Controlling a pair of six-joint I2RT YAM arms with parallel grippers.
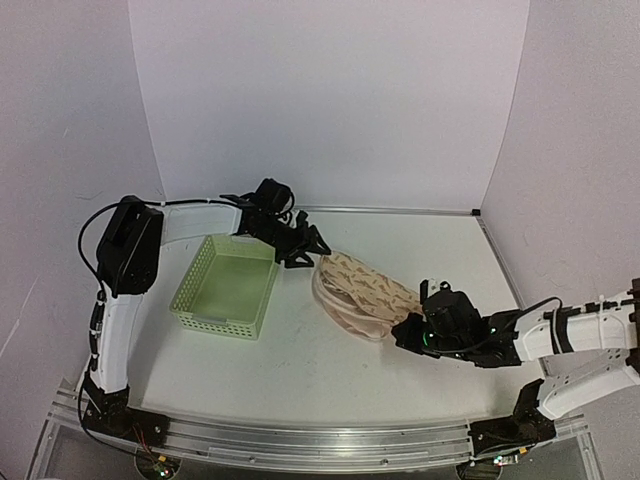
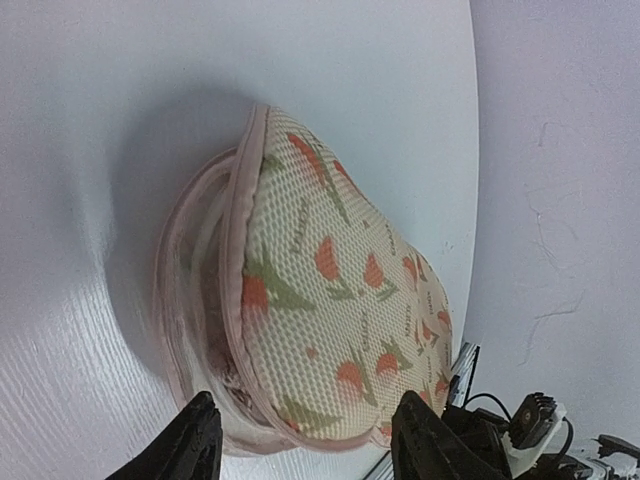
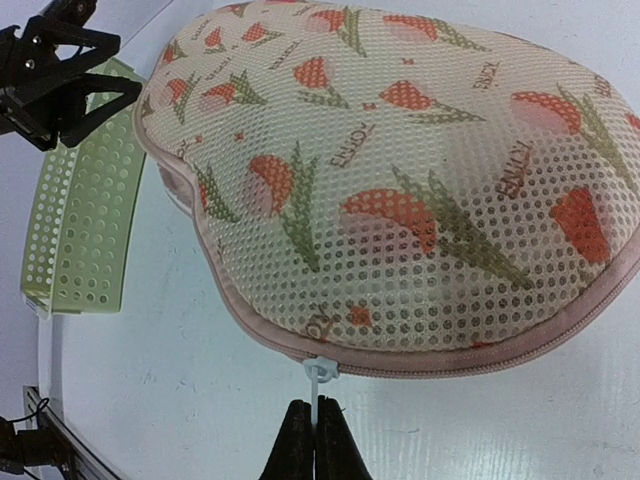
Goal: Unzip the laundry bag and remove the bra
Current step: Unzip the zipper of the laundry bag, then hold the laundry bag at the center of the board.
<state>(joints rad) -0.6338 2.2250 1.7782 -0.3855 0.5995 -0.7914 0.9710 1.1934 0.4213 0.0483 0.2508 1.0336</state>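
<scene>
The laundry bag point(image 1: 362, 288) is a beige mesh case with a red-and-green print and pink zip edging, lying on the white table right of the basket. My right gripper point(image 3: 316, 410) is shut on the white zip pull point(image 3: 322, 385) at the bag's point(image 3: 400, 190) near edge. My left gripper point(image 2: 310, 445) stands open at the bag's point(image 2: 330, 290) far end. Its fingers point(image 2: 195, 440) flank that end without touching it. On that side the zip gapes and shows a dark pinkish inside point(image 2: 210, 310). I cannot make out the bra.
A light green lattice basket point(image 1: 225, 285) stands left of the bag, close to my left gripper point(image 1: 303, 245). My right arm point(image 1: 480, 335) reaches in from the right. White walls close off the back and sides of the table.
</scene>
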